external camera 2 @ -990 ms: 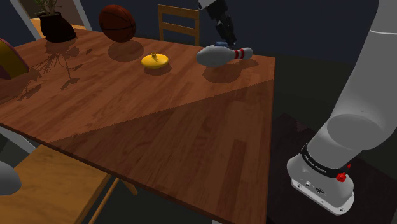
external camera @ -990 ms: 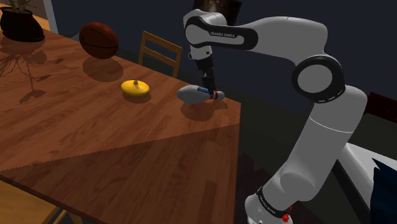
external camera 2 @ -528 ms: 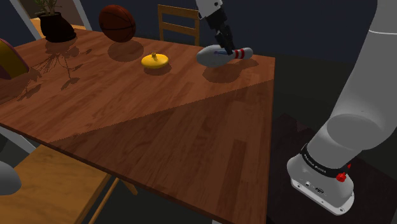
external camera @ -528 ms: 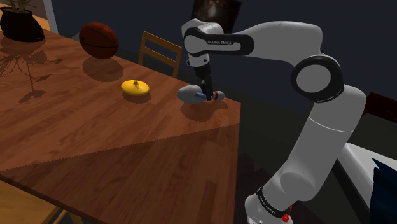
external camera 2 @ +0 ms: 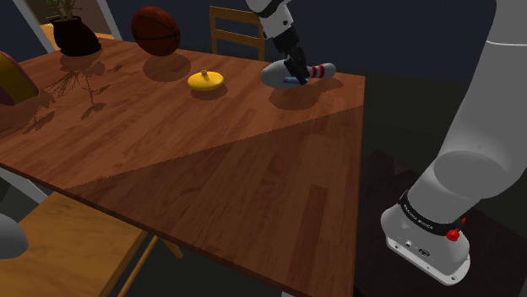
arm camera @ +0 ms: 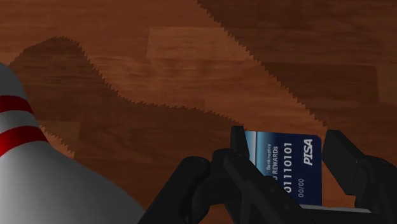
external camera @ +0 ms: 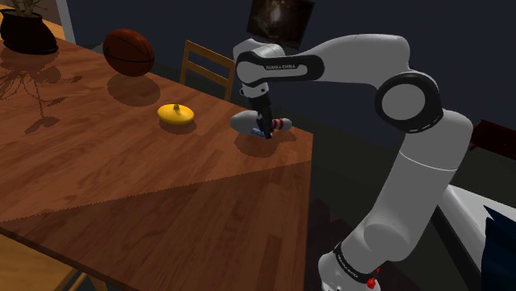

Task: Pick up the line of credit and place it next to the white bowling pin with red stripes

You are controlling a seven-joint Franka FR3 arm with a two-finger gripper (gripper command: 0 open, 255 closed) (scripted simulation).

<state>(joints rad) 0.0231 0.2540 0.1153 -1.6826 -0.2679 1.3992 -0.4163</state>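
A blue card (arm camera: 289, 167) printed with numbers is clasped between the two fingers of the hand (arm camera: 285, 147), which is held low over the wooden desk (arm camera: 191, 63). A white bowling pin (arm camera: 35, 172) with red stripes is seen lying just beside the hand. Farther along the desk, a yellow disc (external camera: 176, 113) and a basketball (external camera: 128, 51) are set well apart.

shoulder: raised, looking down across desk (external camera: 124, 190) toward upper left | second exterior: nearly same side, closer | wrist: close above desk | shared: bowling pin (external camera: 246, 121)
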